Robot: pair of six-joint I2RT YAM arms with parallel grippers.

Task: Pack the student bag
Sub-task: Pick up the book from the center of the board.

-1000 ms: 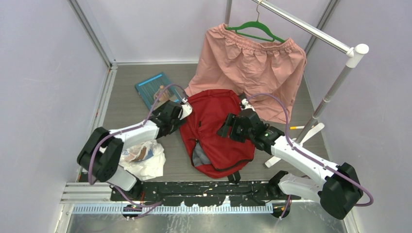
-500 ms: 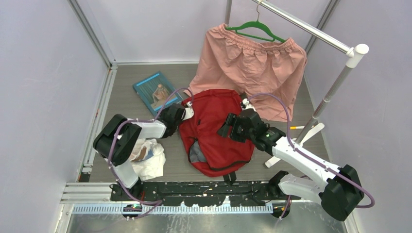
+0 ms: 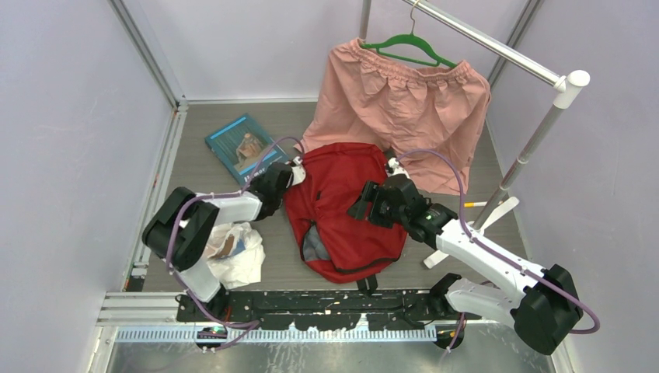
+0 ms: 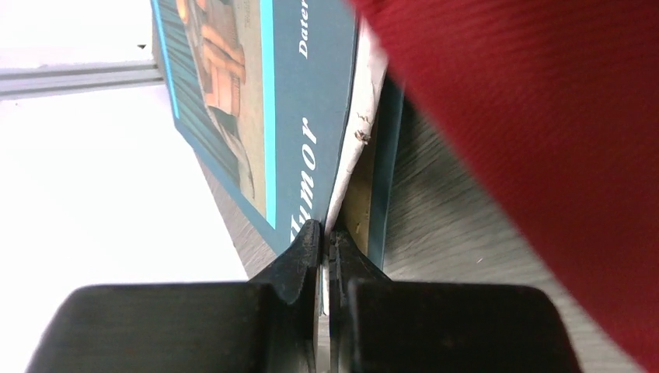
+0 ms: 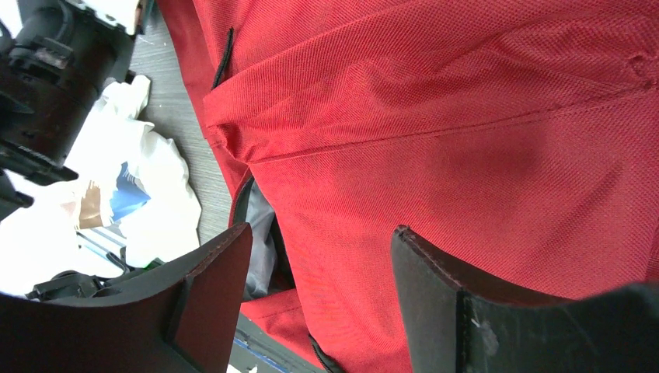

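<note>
From above, the left claw [image 3: 291, 172], open a second ago, is now pinching the corner of the glossy teal book [image 3: 242, 145]. The book is sitting slightly farther left, at 10 o'clock of the rumpled red fabric bag [image 3: 342, 210] lying mid-scene. At the left wrist, slim black fingertips [image 4: 307, 245] are clamping the book's [image 4: 287, 116] cover edge beside the bag's coarse weave [image 4: 544, 116]. At the right wrist, the right claw [image 5: 320, 233] is hanging open over the bag's ribbed cloth [image 5: 466, 116].

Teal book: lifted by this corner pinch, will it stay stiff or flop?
The teal book will probably fan open: the jaws of the left gripper seem to pinch just its thin cover corner. The cover looks stiff, but expect sagging.
</note>
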